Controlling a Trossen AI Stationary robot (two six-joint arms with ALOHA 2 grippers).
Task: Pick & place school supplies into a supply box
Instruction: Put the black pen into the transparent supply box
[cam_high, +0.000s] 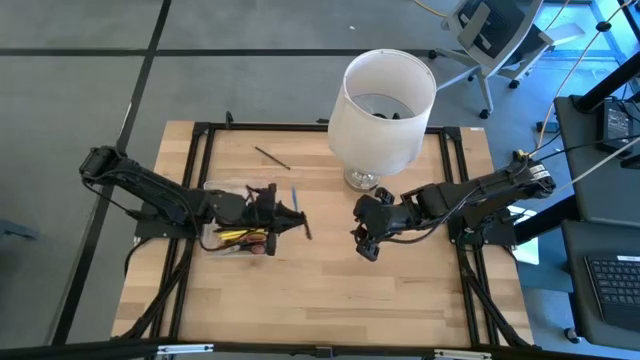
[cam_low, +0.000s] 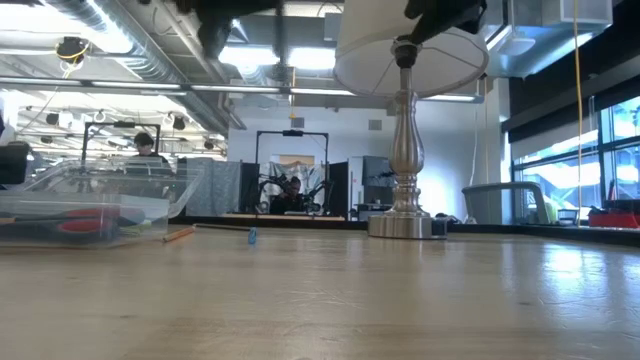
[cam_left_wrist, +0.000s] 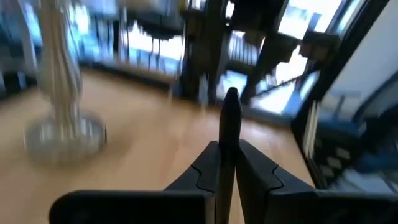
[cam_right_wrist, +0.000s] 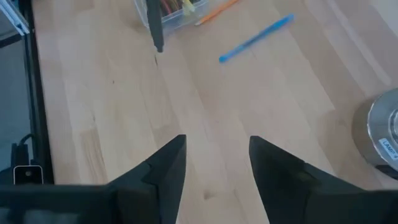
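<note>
Now left pincer (cam_left_wrist: 227, 163) clamps dark pen (cam_left_wrist: 231, 115) near supply box (cam_high: 232, 226).

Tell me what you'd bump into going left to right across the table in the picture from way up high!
Supply box → left tool, shut on a dark pen → blue pen → right tool, open and empty → lamp.
</note>
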